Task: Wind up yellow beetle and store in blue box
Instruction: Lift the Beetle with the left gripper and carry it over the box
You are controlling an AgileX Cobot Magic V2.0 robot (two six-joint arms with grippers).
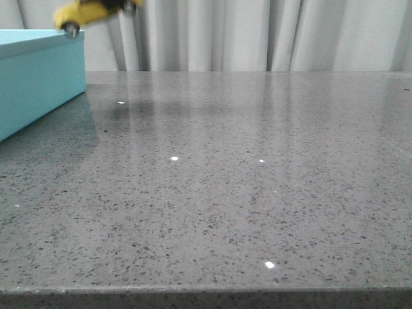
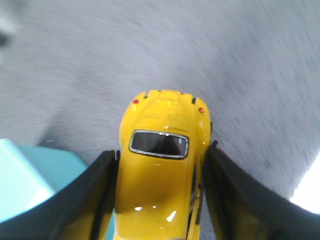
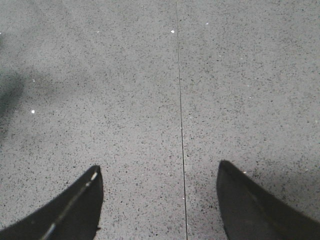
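- Small bright yellow toy beetle car (image 2: 162,170), dark rear window, two red tail lights: pinched at its flanks between the black fingers (image 2: 97,200) of the left gripper (image 2: 160,195).
- Front view: car (image 1: 87,13) is airborne, blurred, above the far-right corner of the large light turquoise-blue rectangular box (image 1: 35,80); one silver-hub wheel shows.
- Box sits on the grey speckled stone tabletop (image 1: 225,193), far-left side; left wrist view shows a box corner (image 2: 30,180) below the car.
- No readable brand, label or writing on car or box.
- Right gripper (image 3: 159,200): fingers spread wide, holding nothing, over bare tabletop with a thin seam line (image 3: 181,125), well apart from the box.
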